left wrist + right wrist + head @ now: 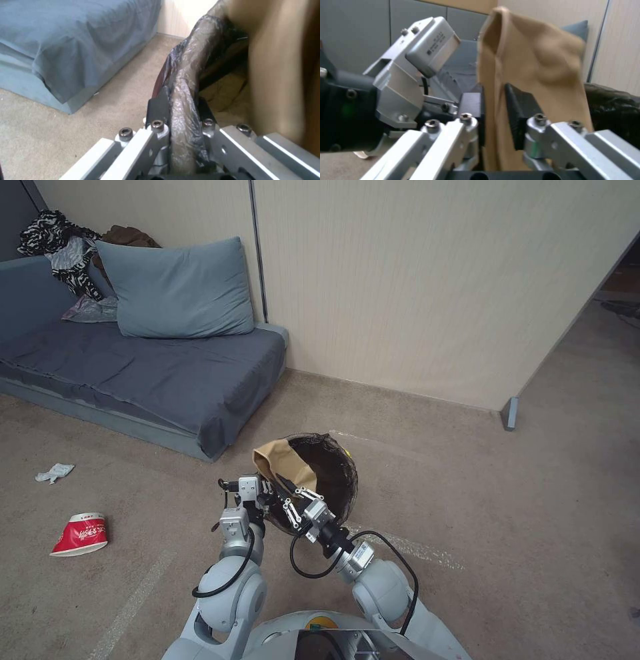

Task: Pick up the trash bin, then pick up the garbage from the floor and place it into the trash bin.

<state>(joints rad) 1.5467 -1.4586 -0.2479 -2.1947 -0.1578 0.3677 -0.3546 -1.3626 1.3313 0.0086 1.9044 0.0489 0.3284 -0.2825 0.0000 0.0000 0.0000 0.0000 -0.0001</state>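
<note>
With the left gripper (181, 120) clamped on the trash bin (333, 473) rim, the right gripper (493, 110) fingers pinch the paper bag (283, 463) at the bin's nine o'clock edge, so letting go inside it looks due.

The right hand (493, 112) has its two black pads (520, 115) closed on a tan paper bag (533, 72), which stands upright between them. Beside it sits the left hand (416, 70), silver and boxy. A dark crinkled mass (613, 107), probably the trash bin's liner, lies just behind the bag.
</note>
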